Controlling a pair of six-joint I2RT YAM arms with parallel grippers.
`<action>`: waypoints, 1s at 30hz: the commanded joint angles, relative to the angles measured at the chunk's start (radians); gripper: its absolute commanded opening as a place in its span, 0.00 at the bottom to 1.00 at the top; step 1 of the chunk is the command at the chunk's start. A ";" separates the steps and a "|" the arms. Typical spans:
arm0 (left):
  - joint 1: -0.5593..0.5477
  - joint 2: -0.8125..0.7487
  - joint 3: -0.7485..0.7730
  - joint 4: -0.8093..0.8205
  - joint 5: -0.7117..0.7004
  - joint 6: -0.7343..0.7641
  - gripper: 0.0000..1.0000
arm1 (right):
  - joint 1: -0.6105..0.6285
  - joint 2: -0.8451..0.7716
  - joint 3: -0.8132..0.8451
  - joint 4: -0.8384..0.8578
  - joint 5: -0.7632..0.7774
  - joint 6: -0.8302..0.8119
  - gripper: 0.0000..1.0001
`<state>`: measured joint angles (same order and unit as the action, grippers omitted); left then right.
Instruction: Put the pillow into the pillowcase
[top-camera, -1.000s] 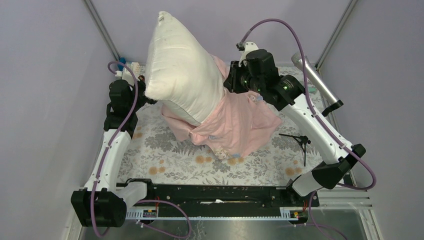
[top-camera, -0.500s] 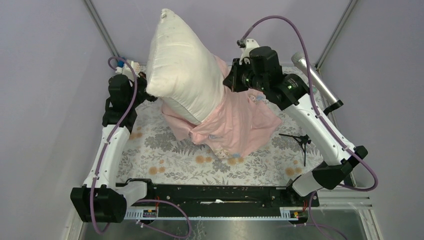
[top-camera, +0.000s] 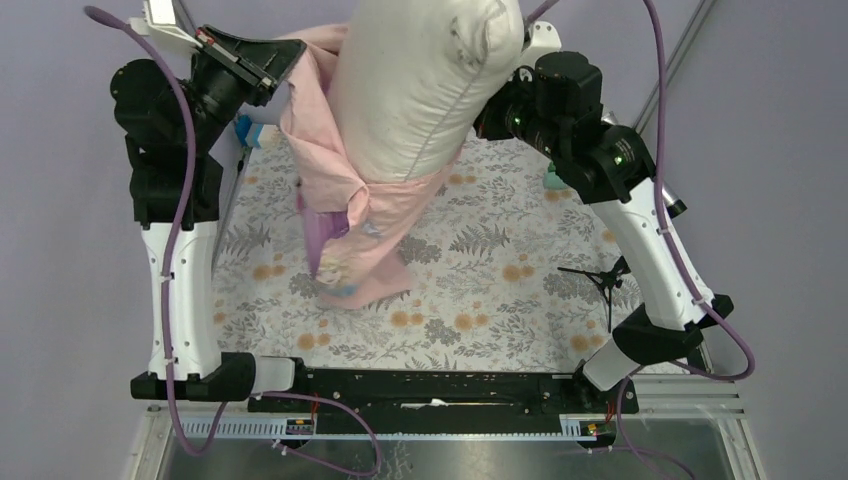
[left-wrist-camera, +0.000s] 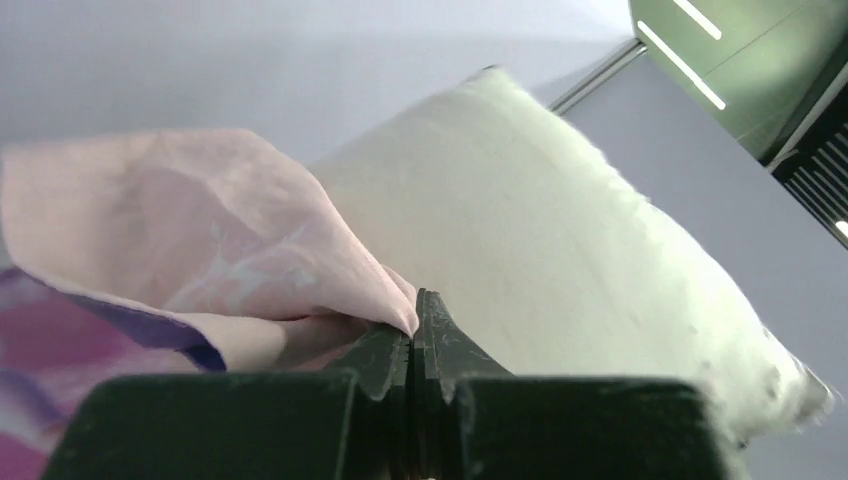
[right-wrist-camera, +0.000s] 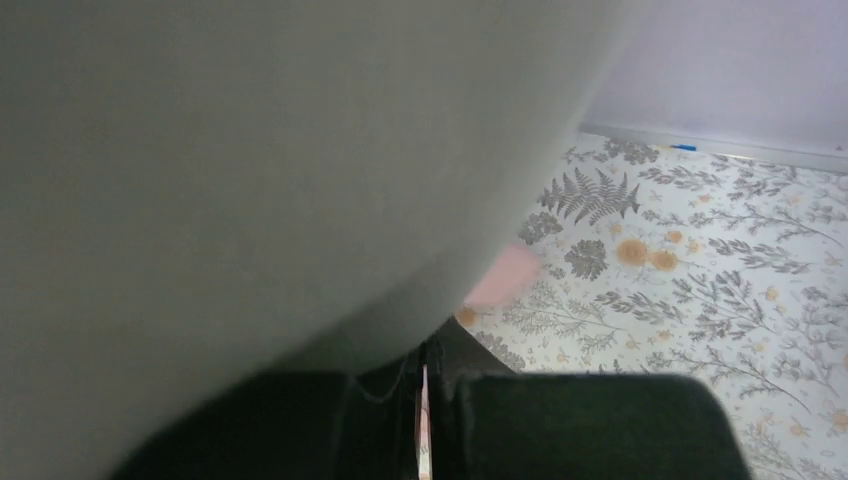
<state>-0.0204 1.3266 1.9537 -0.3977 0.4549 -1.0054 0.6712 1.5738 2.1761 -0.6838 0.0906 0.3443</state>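
Observation:
The cream pillow is held high over the table, its lower end inside the pale pink pillowcase, which hangs down to the cloth. My left gripper is up at the far left, shut on the pillowcase's edge. In the left wrist view the left gripper pinches pink fabric, with the pillow just behind. The right gripper is shut with a thin strip of pink pillowcase between its fingers. The pillow fills most of that view. From above, the right fingertips are hidden behind the pillow.
A floral table cloth covers the table. A small black tripod lies at the right. A teal item sits by the right arm and a blue one by the left arm. Walls stand close on both sides.
Both arms have risen, lifting pillow and pillowcase off the cloth; the case now hangs below the pillow. The left arm swung up and outward.

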 joint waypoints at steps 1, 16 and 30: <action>-0.031 -0.003 -0.057 0.025 -0.072 -0.007 0.00 | -0.004 0.038 0.297 0.029 0.108 -0.042 0.00; -0.108 0.119 0.178 0.141 -0.153 -0.051 0.00 | -0.005 0.051 0.297 0.121 0.128 -0.096 0.00; -0.068 0.274 0.500 0.298 -0.187 -0.195 0.00 | -0.006 -0.201 -0.192 0.404 0.174 -0.099 0.00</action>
<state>-0.1600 1.7515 2.5195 -0.4767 0.3248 -1.0729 0.6655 1.4094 2.0277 -0.4614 0.2234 0.2451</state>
